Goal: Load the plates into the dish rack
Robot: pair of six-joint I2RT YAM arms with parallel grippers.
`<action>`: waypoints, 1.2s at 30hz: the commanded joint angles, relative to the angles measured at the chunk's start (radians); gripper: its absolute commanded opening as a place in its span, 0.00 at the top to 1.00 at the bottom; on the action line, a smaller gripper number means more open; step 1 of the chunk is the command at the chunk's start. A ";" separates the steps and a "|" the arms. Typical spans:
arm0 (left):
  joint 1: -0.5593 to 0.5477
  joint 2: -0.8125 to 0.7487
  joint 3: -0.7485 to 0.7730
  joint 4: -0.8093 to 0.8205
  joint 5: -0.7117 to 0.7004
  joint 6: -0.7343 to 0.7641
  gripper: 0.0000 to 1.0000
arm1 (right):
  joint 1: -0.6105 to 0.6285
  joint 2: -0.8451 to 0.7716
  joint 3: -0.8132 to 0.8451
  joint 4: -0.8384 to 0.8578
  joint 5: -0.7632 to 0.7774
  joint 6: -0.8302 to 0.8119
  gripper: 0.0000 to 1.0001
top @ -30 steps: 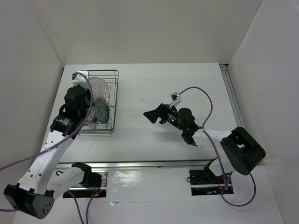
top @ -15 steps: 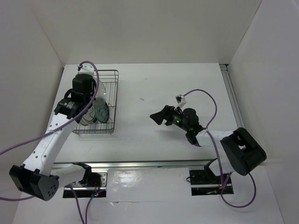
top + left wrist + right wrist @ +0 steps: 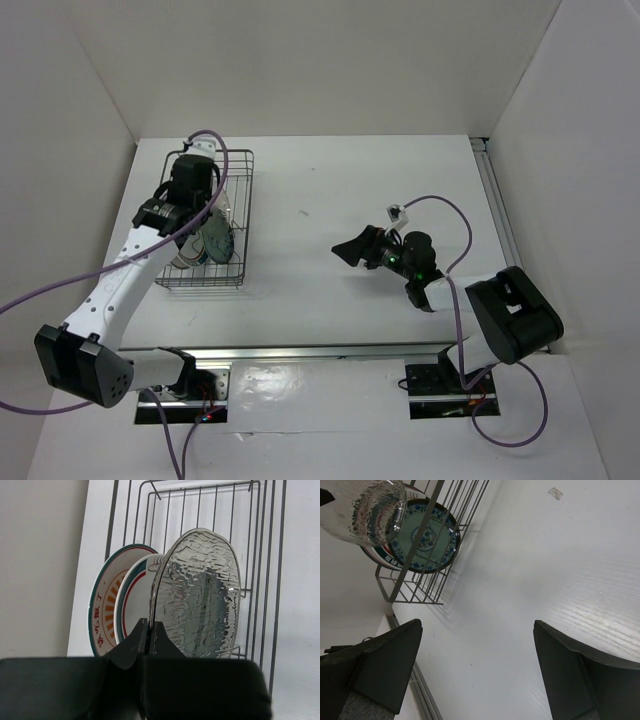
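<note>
Left gripper (image 3: 148,628) seemingly pinches a clear plate (image 3: 200,600) at the dish rack (image 3: 238,172), half-hidden overhead; right gripper (image 3: 477,675) gapes wide, empty.

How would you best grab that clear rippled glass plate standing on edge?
Pinch the clear rippled glass plate by its thin rim, a finger on each face, coming edge-on through the dark wire rack's open top. It stands upright with the white red-ringed plate close behind, leaving only the rim free. The left end effector appears shut there.
</note>
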 commanded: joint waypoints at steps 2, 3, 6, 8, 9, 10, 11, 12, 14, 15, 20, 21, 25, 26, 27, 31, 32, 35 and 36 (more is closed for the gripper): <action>-0.003 -0.005 0.045 0.028 -0.036 0.038 1.00 | -0.014 0.000 -0.001 0.067 -0.040 -0.005 0.01; -0.003 -0.005 0.045 0.037 -0.036 0.052 1.00 | -0.014 -0.012 -0.001 0.067 -0.040 -0.005 0.01; -0.003 0.008 0.034 0.037 -0.036 0.061 1.00 | -0.023 -0.022 -0.001 0.067 -0.040 -0.005 0.01; -0.021 0.017 0.024 0.037 -0.045 0.070 1.00 | -0.023 -0.031 -0.001 0.067 -0.040 -0.005 0.01; -0.021 0.027 0.012 0.037 -0.064 0.070 1.00 | -0.023 -0.031 -0.001 0.057 -0.050 -0.005 0.01; -0.033 0.028 0.011 0.037 -0.077 0.079 1.00 | -0.023 -0.031 -0.001 0.057 -0.050 -0.005 0.01; -0.044 0.028 0.001 0.046 -0.088 0.079 1.00 | -0.032 -0.040 -0.010 0.057 -0.050 -0.005 0.01; -0.044 0.037 0.001 0.047 -0.101 0.079 1.00 | -0.032 -0.040 -0.011 0.057 -0.050 -0.005 0.01; -0.053 0.037 0.001 0.047 -0.101 0.079 1.00 | -0.032 -0.040 -0.011 0.057 -0.060 -0.005 0.01; -0.053 0.037 0.001 0.047 -0.110 0.079 1.00 | -0.032 -0.040 -0.011 0.066 -0.060 -0.005 0.01; -0.073 0.037 -0.009 0.056 -0.154 0.089 1.00 | -0.041 -0.040 -0.011 0.077 -0.070 0.015 0.01; -0.073 0.046 -0.009 0.047 -0.163 0.089 1.00 | -0.041 -0.040 -0.020 0.088 -0.079 0.015 0.01; -0.073 0.055 0.004 0.031 -0.191 0.067 1.00 | -0.041 -0.040 -0.020 0.088 -0.079 0.015 0.01; -0.073 0.055 0.004 0.021 -0.182 0.055 1.00 | -0.051 -0.040 -0.020 0.088 -0.079 0.015 0.01; -0.073 0.055 0.004 0.010 -0.182 0.055 1.00 | -0.051 -0.040 -0.020 0.088 -0.079 0.015 0.01; -0.083 0.095 0.014 -0.012 -0.182 0.035 1.00 | -0.051 -0.040 -0.020 0.088 -0.079 0.015 0.01; -0.083 0.095 0.014 -0.012 -0.182 0.035 1.00 | -0.051 -0.040 -0.020 0.088 -0.079 0.015 0.01; -0.092 0.116 0.014 -0.022 -0.193 0.017 1.00 | -0.051 -0.040 -0.029 0.088 -0.079 0.024 0.01; -0.092 0.117 0.014 -0.022 -0.193 0.017 1.00 | -0.060 -0.040 -0.029 0.088 -0.079 0.024 0.01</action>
